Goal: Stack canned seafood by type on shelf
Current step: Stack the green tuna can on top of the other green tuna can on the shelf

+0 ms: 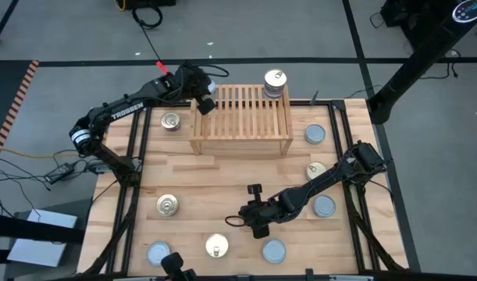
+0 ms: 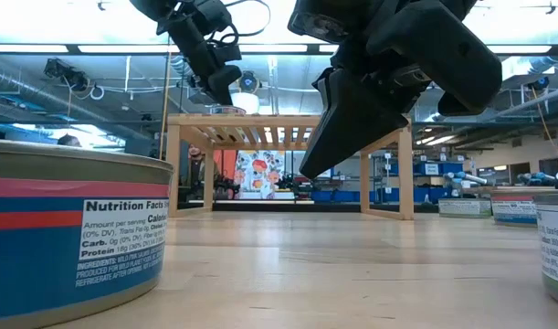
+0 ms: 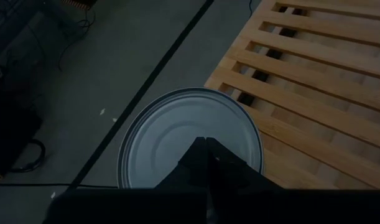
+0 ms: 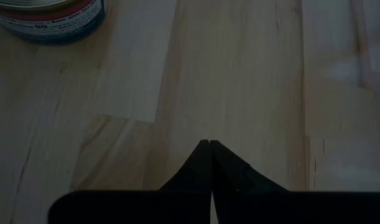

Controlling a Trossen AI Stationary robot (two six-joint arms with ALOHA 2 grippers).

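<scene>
The shelf [image 1: 242,117] stands at the far middle of the bench [image 1: 222,176], its long side running left to right and its slats running near to far. On its far right corner is a stack of tins [image 1: 275,84] with a silver pull-tab lid on top. All tins stand upright, lids facing up.

The left gripper [image 1: 204,104] hangs over the far left corner of the shelf. In the left wrist view its fingers [image 3: 205,163] are pressed together, and a silver tin [image 3: 177,134] lies just below them at the edge of the slats; whether the tips touch its lid I cannot tell. Nothing is between the fingers.

The right gripper [image 1: 258,225] is low over the near middle of the bench, its fingers [image 4: 209,163] closed and empty above bare wood. One blue and red tin [image 4: 50,18] shows at the edge of that view.

Loose tins on the bench: a golden one [image 1: 171,121] left of the shelf, a silver one [image 1: 315,134] right of it, a golden one [image 1: 317,169] and a silver one [image 1: 324,206] on the right side, a golden one [image 1: 168,205] on the near left, and along the near edge a silver one [image 1: 158,253], a golden one [image 1: 217,247] and a silver one [image 1: 274,250].

In the low view the closest tin [image 2: 73,238] has a blue label with a red band and the words "Nutrition Facts", with lines for Calories, Carb. and Protein. The left arm's link reads "TROSSEN".
</scene>
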